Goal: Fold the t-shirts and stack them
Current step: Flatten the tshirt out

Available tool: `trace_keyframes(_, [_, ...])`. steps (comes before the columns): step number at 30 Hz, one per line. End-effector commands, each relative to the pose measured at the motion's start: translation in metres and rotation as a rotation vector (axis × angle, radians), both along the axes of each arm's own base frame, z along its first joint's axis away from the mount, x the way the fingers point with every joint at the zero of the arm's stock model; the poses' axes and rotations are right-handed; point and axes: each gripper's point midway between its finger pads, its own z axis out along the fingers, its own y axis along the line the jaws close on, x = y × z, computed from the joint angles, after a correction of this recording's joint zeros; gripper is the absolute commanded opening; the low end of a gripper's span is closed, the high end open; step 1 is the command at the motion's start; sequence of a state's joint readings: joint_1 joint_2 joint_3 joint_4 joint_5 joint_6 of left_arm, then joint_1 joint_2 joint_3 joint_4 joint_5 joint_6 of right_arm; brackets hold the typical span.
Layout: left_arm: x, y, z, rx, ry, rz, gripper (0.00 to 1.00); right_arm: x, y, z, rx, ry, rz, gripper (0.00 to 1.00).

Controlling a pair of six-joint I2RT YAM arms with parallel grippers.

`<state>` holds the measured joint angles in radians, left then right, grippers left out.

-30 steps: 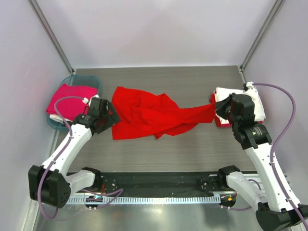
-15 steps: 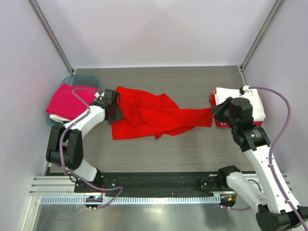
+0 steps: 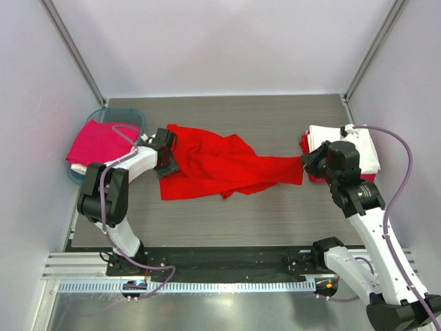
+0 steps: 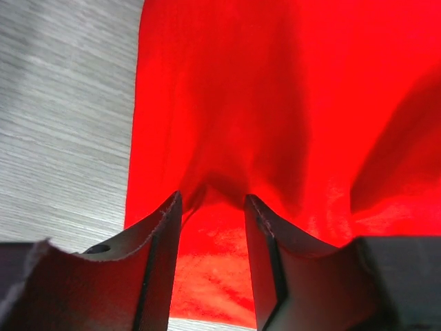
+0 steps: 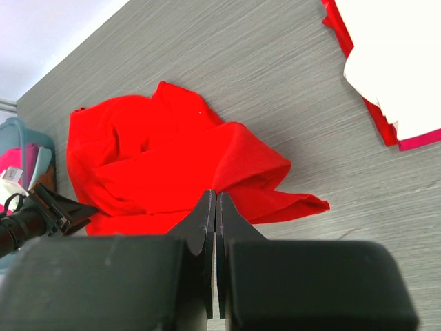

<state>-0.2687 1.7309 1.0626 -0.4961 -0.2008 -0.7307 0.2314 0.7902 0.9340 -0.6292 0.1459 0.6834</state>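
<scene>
One red t-shirt [image 3: 220,165], grey table [image 3: 275,207], lilac walls [image 3: 227,41]

Red shirt [image 3: 220,169]: crumpled and unfolded on the table [image 3: 275,117], left edge under the left gripper [image 3: 167,153], right tip near the right gripper [image 3: 308,162]. Pink shirt [image 3: 100,141]: heaped, left of the left gripper. White shirt [image 3: 348,148]: folded flat, just right of the right gripper.

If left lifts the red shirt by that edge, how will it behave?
Likely floppy: the red shirt lies crumpled in soft folds, so it should sag and drape. Probably light too, since the cloth already puckers between the fingers of the left gripper.
</scene>
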Motion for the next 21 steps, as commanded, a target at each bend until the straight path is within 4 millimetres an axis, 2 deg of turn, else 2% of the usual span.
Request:
trace_keyframes(1, [0.007, 0.000, 0.003, -0.009, -0.056, 0.014, 0.42, 0.005, 0.000, 0.007, -0.001, -0.037, 0.004, 0.01])
trace_keyframes(4, [0.003, 0.000, -0.002, -0.005, -0.045, 0.010, 0.30, 0.006, 0.001, 0.006, 0.004, -0.033, 0.006, 0.01])
trace_keyframes(5, [0.003, 0.000, -0.002, -0.003, -0.044, 0.009, 0.18, 0.007, 0.002, 0.006, 0.005, -0.031, 0.009, 0.01])
trace_keyframes(8, [0.002, 0.006, 0.007, 0.015, -0.076, 0.023, 0.00, 0.007, 0.003, 0.007, 0.004, -0.035, 0.013, 0.01])
trace_keyframes(14, [-0.003, 0.014, 0.035, 0.030, -0.136, 0.039, 0.02, 0.009, -0.002, 0.008, -0.004, -0.041, -0.013, 0.01])
trace_keyframes(21, [-0.016, 0.017, 0.041, 0.016, -0.149, 0.062, 0.00, 0.010, -0.002, 0.011, 0.001, -0.044, -0.018, 0.01])
